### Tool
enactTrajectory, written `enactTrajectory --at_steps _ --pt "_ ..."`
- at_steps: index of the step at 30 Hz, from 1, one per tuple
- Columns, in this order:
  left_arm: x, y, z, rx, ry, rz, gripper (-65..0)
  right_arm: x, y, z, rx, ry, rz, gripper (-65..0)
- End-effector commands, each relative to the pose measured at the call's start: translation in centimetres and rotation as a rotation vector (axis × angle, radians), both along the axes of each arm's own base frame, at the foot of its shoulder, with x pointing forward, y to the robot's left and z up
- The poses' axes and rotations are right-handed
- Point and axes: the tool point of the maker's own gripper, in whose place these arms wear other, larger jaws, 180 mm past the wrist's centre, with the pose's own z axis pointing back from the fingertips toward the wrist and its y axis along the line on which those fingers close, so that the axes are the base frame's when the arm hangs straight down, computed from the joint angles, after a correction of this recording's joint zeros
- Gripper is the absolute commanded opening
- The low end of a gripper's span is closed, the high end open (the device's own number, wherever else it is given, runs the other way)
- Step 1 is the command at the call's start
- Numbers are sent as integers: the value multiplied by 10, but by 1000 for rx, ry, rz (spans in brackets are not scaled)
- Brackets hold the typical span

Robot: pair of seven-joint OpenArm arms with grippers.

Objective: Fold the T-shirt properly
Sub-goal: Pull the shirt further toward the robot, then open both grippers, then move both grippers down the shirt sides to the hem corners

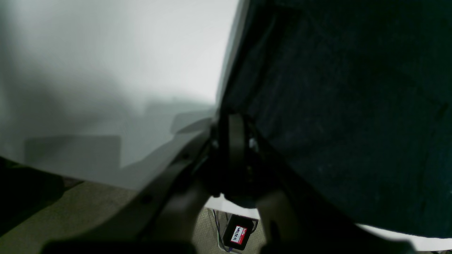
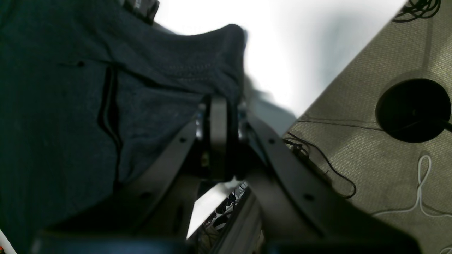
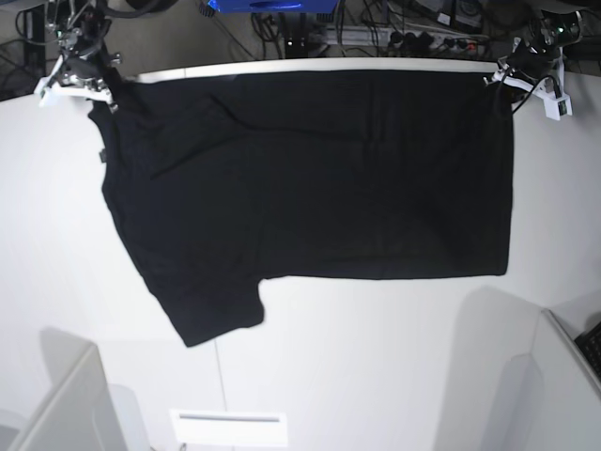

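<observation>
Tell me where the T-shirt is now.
In the base view the T-shirt lies spread on the white table, its far corners at the two grippers.

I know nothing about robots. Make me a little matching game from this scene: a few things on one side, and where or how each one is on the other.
Things:
1. T-shirt
2. left gripper
3. right gripper
4. table

Descriptions:
A. white, bare along its near side
B. black, spread out flat
C. shut on the shirt's far corner, on the base view's left
D. shut on the shirt's far corner, on the base view's right

Pairs: 1-B, 2-D, 3-C, 4-A
</observation>
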Motion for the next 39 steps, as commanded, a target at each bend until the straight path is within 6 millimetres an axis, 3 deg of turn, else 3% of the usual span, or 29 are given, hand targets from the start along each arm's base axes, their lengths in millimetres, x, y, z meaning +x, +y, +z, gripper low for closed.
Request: enactTrajectory --at_steps 1,6,7,9,12,15,21,24,27,32,39 --pt "-5 4 2 19 16 -11 -650 2 -5 6 -22 -15 6 -650" --pt "-4 5 3 21 14 -11 -640 1 -5 6 -22 -14 4 -650" --pt "-4 5 3 21 14 -11 -587 1 -5 6 -21 -15 3 -648" --pt "-5 8 5 26 11 -2 -472 1 -6 7 -25 -14 5 -521" --pt "-6 24 13 53 -7 42 -336 1 -6 7 -26 -15 5 -386" --pt "-9 40 21 82 -22 82 -245 2 -9 8 -36 -18 6 -351" --pt "-2 70 42 135 -87 165 -214 1 -46 23 -98 -46 -77 -345" --pt "10 74 54 153 -131 168 -214 8 -62 33 -127 -76 -110 -344" --pt "33 75 74 189 -186 121 -214 26 -77 45 -169 -108 -81 -342" --pt "74 66 90 196 -261 50 -214 72 -80 56 -188 -165 -8 -342" --pt "122 52 110 200 -342 -38 -216 141 -56 58 -171 -250 174 -345"
